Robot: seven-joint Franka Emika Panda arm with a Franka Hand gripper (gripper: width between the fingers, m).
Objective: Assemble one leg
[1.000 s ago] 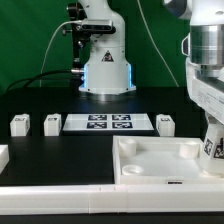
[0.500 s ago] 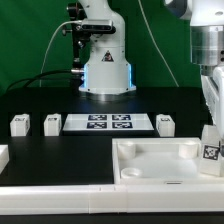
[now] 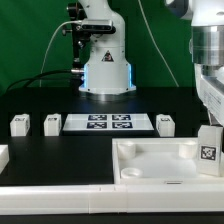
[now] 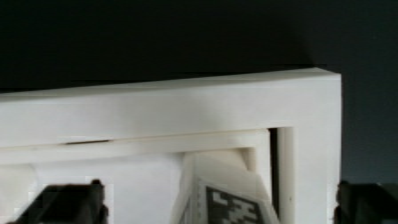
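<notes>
Small white plastic block leg [image 3: 208, 150], black-and-white square tag on its face, upright between the tool's open fingers. Stands in the large white square panel with round corner sockets [image 3: 150, 165], near its corner on the exterior view's right. Shows in the wrist view too, tagged face between the dark fingers [image 4: 71, 203], just inside the panel's raised rim and corner. Appears set down rather than lifted, but the underside cannot be made out.

Judged from here:
- Could be sitting off-centre, catching the rim instead of the socket.
- Could jam if pressed down while slightly canted.
- Could shove the panel across the black worktop [image 3: 60, 150] if pushed sideways against the rim.
- Could topple if not sitting fully home.

Well apart from all this, three loose blocks of the same kind [image 3: 19, 124] [image 3: 52, 123] [image 3: 166, 123], set in a row on either side of the marker board [image 3: 108, 122].

No brand or legible writing anywhere. Only square black-and-white tags on the leg, the loose blocks and the marker board. One small dark mark on the arm's white base [image 3: 104, 58], too small to read.
</notes>
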